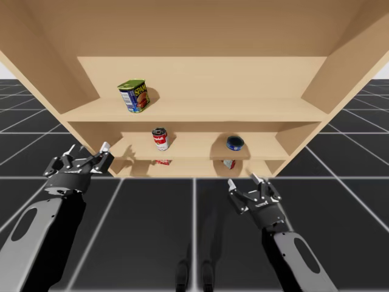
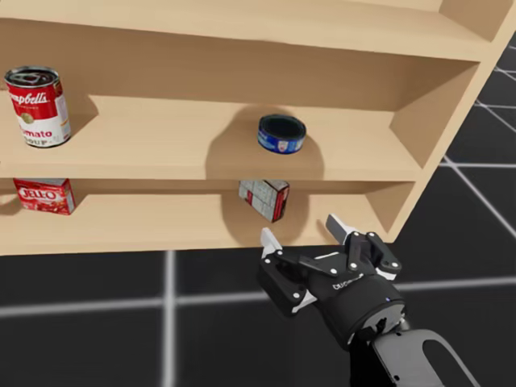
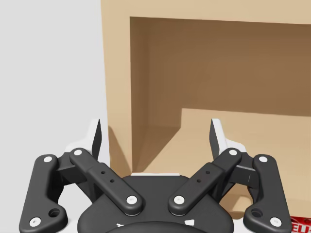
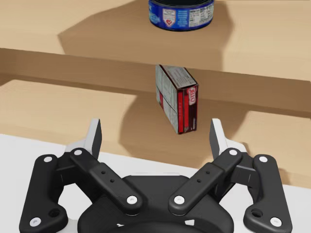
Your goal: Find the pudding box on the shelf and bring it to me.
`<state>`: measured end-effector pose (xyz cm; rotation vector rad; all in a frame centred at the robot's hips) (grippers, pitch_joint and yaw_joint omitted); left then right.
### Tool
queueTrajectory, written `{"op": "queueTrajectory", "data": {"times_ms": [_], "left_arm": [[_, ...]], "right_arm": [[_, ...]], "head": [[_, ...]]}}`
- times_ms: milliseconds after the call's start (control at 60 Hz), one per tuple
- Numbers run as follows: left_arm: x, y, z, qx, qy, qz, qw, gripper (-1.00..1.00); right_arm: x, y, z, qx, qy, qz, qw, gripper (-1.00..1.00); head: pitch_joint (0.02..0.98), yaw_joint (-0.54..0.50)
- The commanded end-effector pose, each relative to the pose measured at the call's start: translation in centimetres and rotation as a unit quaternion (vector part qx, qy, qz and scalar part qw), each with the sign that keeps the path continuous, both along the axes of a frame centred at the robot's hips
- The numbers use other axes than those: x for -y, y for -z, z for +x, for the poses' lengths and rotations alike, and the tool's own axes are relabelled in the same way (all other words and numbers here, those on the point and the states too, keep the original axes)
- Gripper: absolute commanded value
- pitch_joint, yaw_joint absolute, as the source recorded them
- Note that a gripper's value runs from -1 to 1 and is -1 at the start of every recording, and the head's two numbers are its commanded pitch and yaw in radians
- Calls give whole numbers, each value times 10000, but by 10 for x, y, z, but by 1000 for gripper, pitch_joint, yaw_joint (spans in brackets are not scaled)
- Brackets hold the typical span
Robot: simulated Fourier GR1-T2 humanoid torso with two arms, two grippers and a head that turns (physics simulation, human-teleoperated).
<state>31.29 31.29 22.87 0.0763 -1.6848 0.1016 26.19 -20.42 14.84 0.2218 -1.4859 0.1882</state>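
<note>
Floor: dark and gridded, under a wooden shelf unit [image 1: 243, 109].
Pudding box [image 4: 177, 99]: grey sides, red-and-dark end, set askew on the bottom board, right of its middle, under the flat blue round can [image 4: 181, 14].
Right fingers [image 4: 93, 138]: spread wide, empty, before the bottom board's front edge, box ahead.
Left fingers [image 3: 94, 141]: spread wide, empty, by the shelf's left wall.

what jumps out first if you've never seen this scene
The wooden shelf dominates, with a red and white can and a flat blue can on its middle board. On the bottom board a tilted red and white box sits straight ahead of my open right gripper; my open left gripper faces the shelf's left end.
</note>
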Motion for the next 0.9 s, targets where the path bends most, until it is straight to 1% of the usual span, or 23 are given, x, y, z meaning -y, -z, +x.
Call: {"op": "queueTrajectory", "data": {"times_ms": [17,33,67,100,167,217,267,300,333,383,433,483,500,533,567,617,650,683,733,783,833,867,900], "left_arm": [[-2,0,1,10,-18,10,10000,-1000],[-2,0,1,15,-28,14,10000,-1000],[-2,0,1,14,-30,13,10000,-1000],[-2,0,1,13,-33,15,10000,-1000],[-2,0,1,16,-31,19,10000,-1000],[-3,0,1,15,-31,18,10000,-1000],[-3,0,1,18,-32,18,10000,-1000],[-3,0,1,17,-32,15,10000,-1000],[-3,0,1,18,-33,16,10000,-1000],[-3,0,1,20,-32,17,10000,-1000],[-3,0,1,21,-33,17,10000,-1000],[-3,0,1,21,-30,9,10000,-1000],[-3,0,1,21,-34,11,10000,-1000],[-3,0,1,17,-33,9,10000,-1000],[-3,0,2,11,-32,8,10000,-1000],[-3,0,2,8,-36,9,10000,-1000],[-3,0,2,11,-37,9,10000,-1000],[-3,0,2,12,-38,6,10000,-1000],[-3,-1,2,12,-40,2,10000,-1000],[-3,-1,1,12,-38,0,10000,-1000],[-3,-1,1,11,-33,1,10000,-1000],[-3,-1,2,10,-30,4,10000,-1000],[-3,0,2,8,-28,5,10000,-1000]], "right_arm": [[-2,19,28,-183,70,-210,9996,-1000],[-2,20,34,-163,104,-227,9996,-1000],[-2,21,40,-188,130,-216,9995,-1000],[-2,21,46,-179,170,-293,9993,-1000],[-2,23,59,-218,207,-326,9990,-1000],[-2,25,70,-244,255,-401,9986,-1000],[-2,26,78,-306,271,-335,9986,-1000],[-4,28,86,-336,276,-379,9983,-1000],[-4,28,88,-369,269,-306,9985,-1000],[-7,29,96,-376,271,-441,9980,-1000],[-9,30,103,-431,220,-457,9978,-1000],[-12,31,110,-430,225,-533,9974,-1000],[-14,33,112,-475,200,-514,9973,-1000],[-15,34,116,-521,169,-480,9973,-1000],[-17,35,119,-514,176,-528,9971,-1000],[-20,37,123,-571,137,-512,9970,-1000],[-22,39,127,-561,111,-578,9967,-1000],[-23,39,129,-560,116,-578,9967,-1000],[-24,41,133,-561,132,-638,9963,-1000],[-23,43,135,-573,157,-631,9962,-1000],[-22,45,138,-573,232,-717,9955,-1000],[-22,46,138,-579,200,-718,9955,-1000],[-22,47,139,-589,234,-799,9948,-1000]], "head": [[725,-216],[725,-213],[726,-211],[727,-211],[730,-210],[731,-210],[731,-209],[731,-207],[731,-207],[731,-204],[733,-204],[734,-204],[734,-203],[733,-202],[734,-201],[734,-199],[736,-198],[737,-197],[736,-196],[736,-194],[736,-193],[736,-193],[736,-193]]}}
